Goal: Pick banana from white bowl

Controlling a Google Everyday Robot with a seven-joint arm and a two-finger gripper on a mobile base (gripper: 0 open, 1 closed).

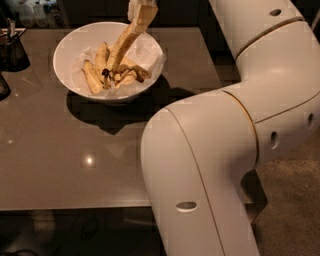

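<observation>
At the far edge of the scene, just above the bowl, the gripper (141, 7) is mostly cut off by the top of the view. What shows of it is clamped together on the upper end of the banana (126, 41). The banana hangs steeply tilted from that grip, its top toward the right and its lower end slanting down and left into the white bowl (69, 50). There the lower end appears to touch, or sit just beside, the shorter brown-spotted pieces (95, 76) lying on the crinkled paper lining (150, 54).

The bowl stands on the far left part of the grey table (75, 150), with a small dark container (12, 50) well apart at the far left edge. The robot's white arm (215, 150) fills the near right.

The lift looks partly done, with the fruit not yet clear of the rim. The hold is at one extreme end, so the banana's weight could swing it, or it could slip or break at a soft spot. Its trailing tip might also drag a smaller piece or snag the paper and tug the bowl.
</observation>
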